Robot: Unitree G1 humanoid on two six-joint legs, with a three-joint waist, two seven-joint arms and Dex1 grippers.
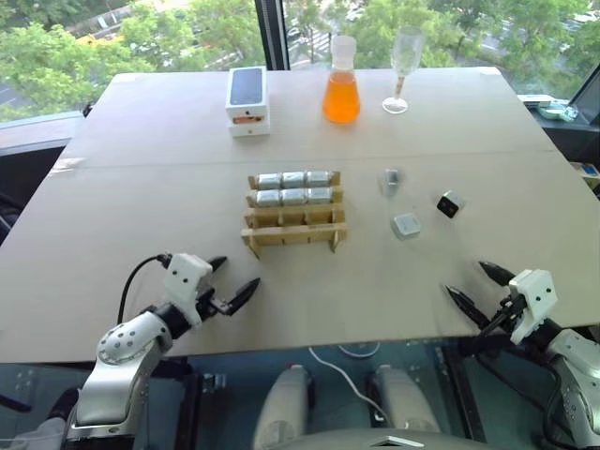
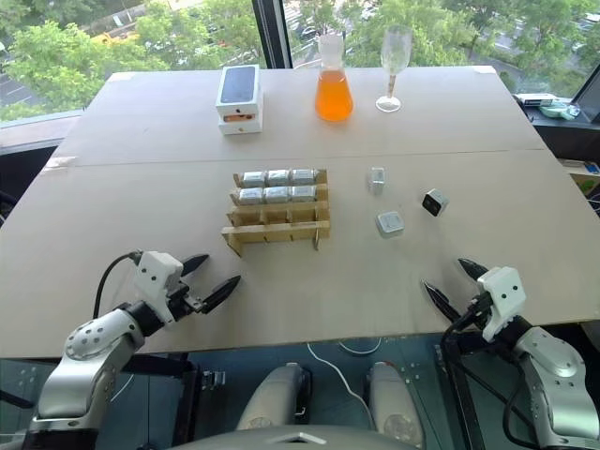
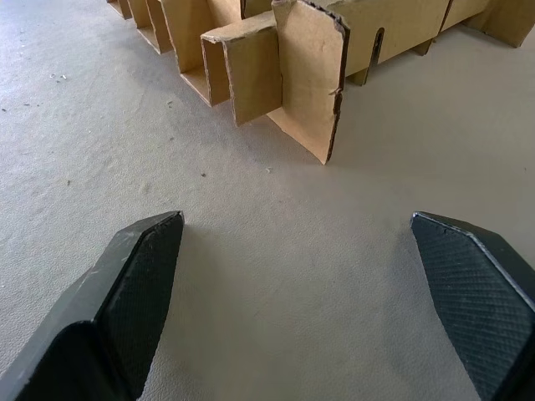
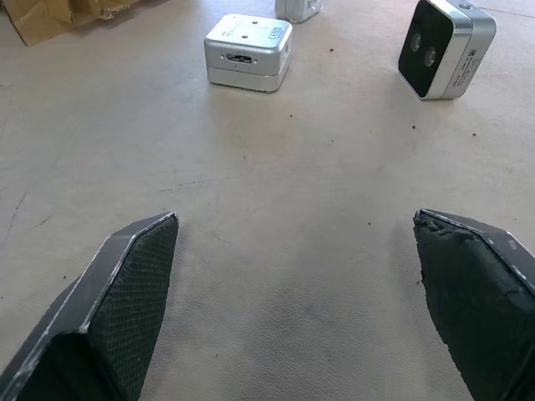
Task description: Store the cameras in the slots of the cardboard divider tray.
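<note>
The table [image 1: 141,187] carries my work. On it the tray [image 1: 293,225] stands at centre: its two far rows hold six cameras [image 1: 294,178], its two near rows stand empty. Three loose cameras [image 1: 406,225] lie apart to the tray's right. My left gripper [image 1: 232,284] and right gripper [image 1: 480,289] hover near the table's front edge, jaws wide apart, holding nothing.

Risks, as I judge them: the tray looks light, so a misaligned insertion could shove or tip it; the loose cubes lie at differing angles, inviting a skewed pinch and a slip.
</note>
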